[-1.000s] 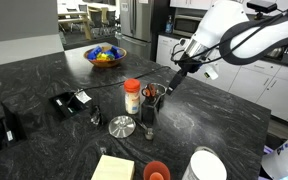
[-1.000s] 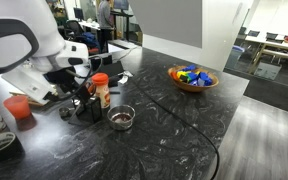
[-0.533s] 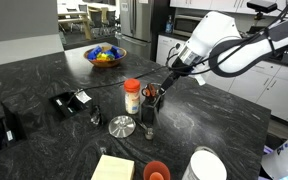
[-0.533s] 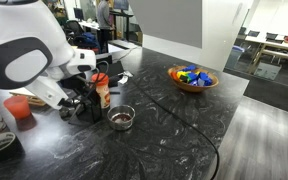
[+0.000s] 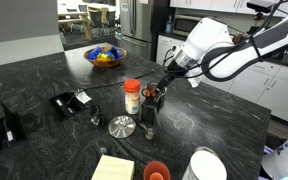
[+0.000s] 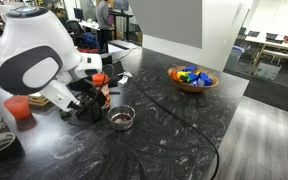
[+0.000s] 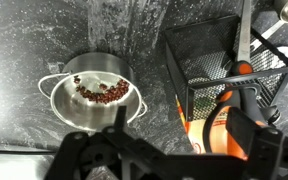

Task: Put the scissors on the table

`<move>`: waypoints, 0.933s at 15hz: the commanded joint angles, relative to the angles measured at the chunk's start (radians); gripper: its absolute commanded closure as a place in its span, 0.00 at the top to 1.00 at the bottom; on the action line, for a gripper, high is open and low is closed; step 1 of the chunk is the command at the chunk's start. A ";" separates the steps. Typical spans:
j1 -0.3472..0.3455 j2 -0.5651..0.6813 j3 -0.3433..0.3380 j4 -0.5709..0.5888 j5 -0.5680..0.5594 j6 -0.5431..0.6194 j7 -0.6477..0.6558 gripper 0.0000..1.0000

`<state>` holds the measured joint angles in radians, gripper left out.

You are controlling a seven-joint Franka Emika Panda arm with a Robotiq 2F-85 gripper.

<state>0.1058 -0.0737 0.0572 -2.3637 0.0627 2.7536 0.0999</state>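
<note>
Black on black at the near edge of the wrist view: found the fingers point(image 7: 256, 148) spread apart, gripping nothing. Observed them lower and closer to the holder than a second ago, when recorded higher and off to one side in both exterior views. Judged this an approach, with the grasp not yet made.

Located the small scissors with red-orange plastic handles point(image 7: 212, 125) standing in the black wire-mesh holder point(image 7: 199, 50), handles uppermost, just under the fingers. Not yet on the black, white-veined stone counter point(image 7: 24, 40).

Noted near the holder, but apart from it, a round steel bowl of reddish beans point(image 7: 92, 92). Noted in an exterior view a white bottle with an orange lid point(image 5: 132, 96) just beside the holder. Recorded farther back a brown bowl of coloured items point(image 5: 106, 55).

Unable to confirm whether either finger touches a handle: blurred and cut by the frame edge. Unable to see the blades, hidden in the mesh. Unable to identify the pale rod point(image 7: 246, 30) leaning in the holder. Could not view the holder properly in an exterior view, being largely behind the bulky white arm point(image 6: 29, 55).
</note>
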 commanded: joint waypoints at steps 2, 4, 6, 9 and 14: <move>-0.021 0.031 0.010 0.028 -0.050 0.015 0.053 1.00; -0.023 0.034 0.010 0.035 -0.064 0.012 0.068 1.00; -0.021 0.037 0.011 0.044 -0.061 0.010 0.065 1.00; -0.019 0.047 0.011 0.056 -0.060 0.008 0.061 1.00; -0.019 0.068 0.011 0.072 -0.089 0.015 0.065 1.00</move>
<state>0.0972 -0.0292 0.0587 -2.3152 0.0045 2.7552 0.1470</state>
